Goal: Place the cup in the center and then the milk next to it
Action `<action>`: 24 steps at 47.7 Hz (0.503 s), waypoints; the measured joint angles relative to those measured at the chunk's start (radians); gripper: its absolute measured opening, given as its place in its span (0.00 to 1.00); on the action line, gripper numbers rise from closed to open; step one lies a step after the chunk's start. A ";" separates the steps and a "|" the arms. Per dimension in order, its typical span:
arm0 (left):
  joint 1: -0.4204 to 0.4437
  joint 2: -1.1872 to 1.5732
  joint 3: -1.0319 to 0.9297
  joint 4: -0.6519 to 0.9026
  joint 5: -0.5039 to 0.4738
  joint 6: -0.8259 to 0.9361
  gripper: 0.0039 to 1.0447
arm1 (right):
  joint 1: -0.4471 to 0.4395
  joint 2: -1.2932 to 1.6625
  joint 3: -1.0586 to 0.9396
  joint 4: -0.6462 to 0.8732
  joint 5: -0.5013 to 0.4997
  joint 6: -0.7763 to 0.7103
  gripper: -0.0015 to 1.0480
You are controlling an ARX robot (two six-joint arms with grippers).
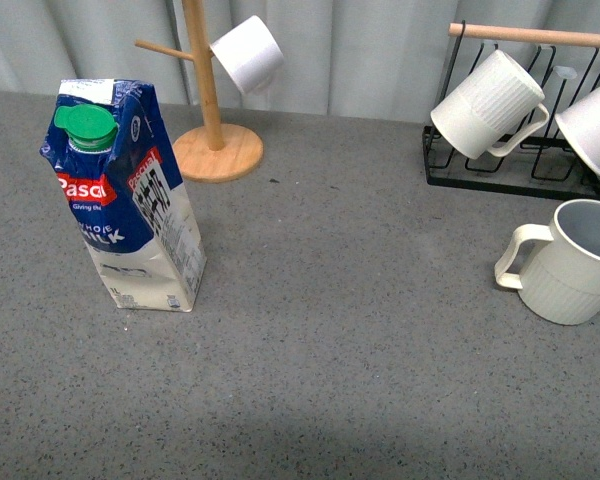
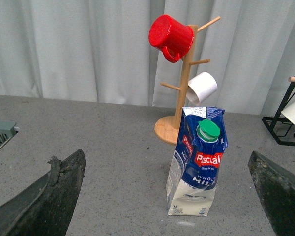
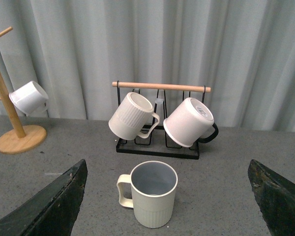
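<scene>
The cup (image 1: 570, 262), a cream ribbed mug with a loop handle and greyish inside, stands upright at the table's right edge, in front of the rack. In the right wrist view the cup (image 3: 152, 194) sits ahead of my open right gripper (image 3: 167, 163), between the lines of its fingers (image 3: 49, 206) but untouched. The blue and white milk (image 1: 130, 200) carton with a green cap stands upright at the left. My open left gripper (image 2: 166, 156) faces the milk (image 2: 196, 167) from a short distance. The center (image 1: 350, 290) of the grey tabletop is bare. Neither arm shows in the front view.
A wooden mug tree (image 1: 208, 90) stands behind the milk with a plain white cup (image 1: 247, 52) and a red mug (image 2: 171, 37) hung on it. A black wire rack (image 1: 510, 170) at the back right carries a ribbed mug (image 1: 485, 105) and a smooth one (image 1: 595, 125).
</scene>
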 joint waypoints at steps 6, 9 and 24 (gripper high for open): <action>0.000 0.000 0.000 0.000 0.000 0.000 0.94 | 0.000 0.000 0.000 0.000 0.000 0.000 0.91; 0.000 0.000 0.000 0.000 0.000 0.000 0.94 | 0.000 0.000 0.000 0.000 0.000 0.000 0.91; 0.000 0.000 0.000 0.000 0.000 0.000 0.94 | 0.000 0.000 0.000 0.000 0.000 0.000 0.91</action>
